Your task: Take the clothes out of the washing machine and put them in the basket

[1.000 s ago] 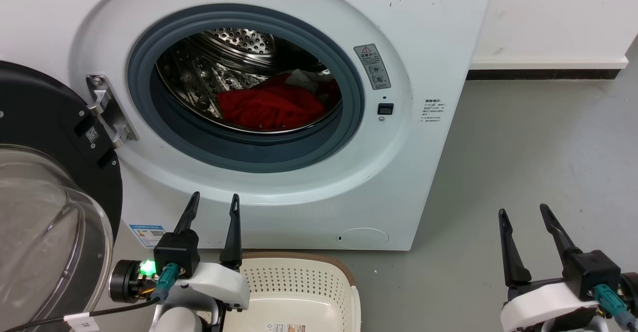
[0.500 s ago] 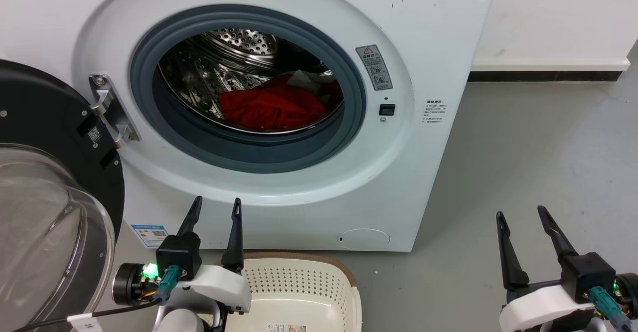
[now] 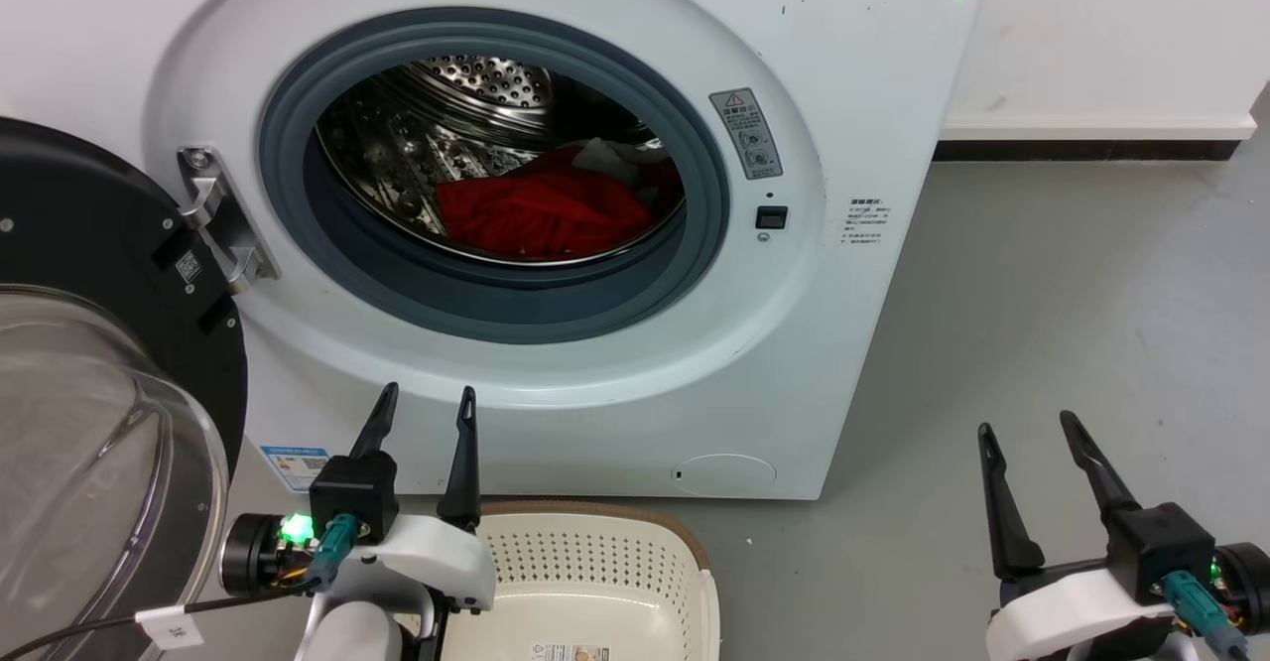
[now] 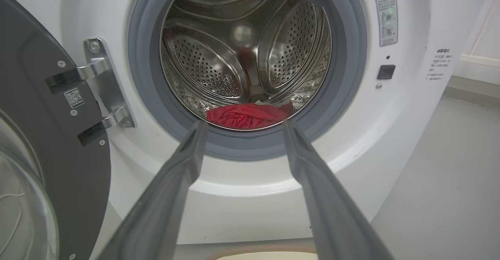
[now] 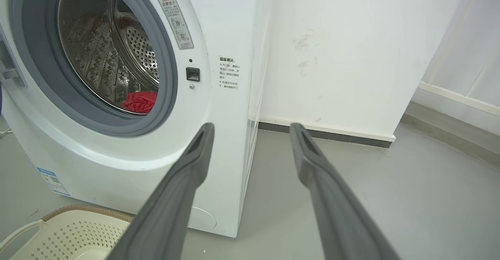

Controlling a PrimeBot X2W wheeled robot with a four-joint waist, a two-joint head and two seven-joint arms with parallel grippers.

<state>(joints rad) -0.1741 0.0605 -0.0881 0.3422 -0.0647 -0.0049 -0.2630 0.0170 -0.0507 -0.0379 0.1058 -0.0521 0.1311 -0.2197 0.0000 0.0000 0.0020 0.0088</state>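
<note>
Large white front-loading washing machine [image 3: 873, 95] stands on grey floor [image 3: 1042, 294], w/ a white wall [image 3: 1091, 26] behind it. Its black-framed glass door [image 3: 79, 244] is swung wide open off the machine's left side, hung on a bright metal hinge [image 3: 223, 224]. The machine's round grey-rimmed porthole [image 3: 298, 244] is uncovered, w/ the shiny perforated steel drum [image 3: 476, 80] behind it.

Clothes: soft bright red fabric bundle [image 3: 541, 214] lies inside the machine on the drum's bottom, towards the right. A small whitish cloth piece [image 3: 605, 157] touches the bundle's upper far edge.

Small cream-white perforated plastic basket w/ brown rim [image 3: 595, 562] sits on the floor just in front of the machine's base, below the porthole.

Left gripper [image 3: 428, 391] hangs in front of the machine, below the porthole, beside the basket's left end. Its two long dark fingers are spread apart, nothing btwn them, pointing at the machine. In left wrist view the fingertips frame the red bundle, well apart from it.

Right gripper [image 3: 1026, 423] is out past the machine's right front corner, over bare floor, apart from the machine. Fingers also spread, released, gripping nothing. In right wrist view they point past the machine's right side towards the wall.
</note>
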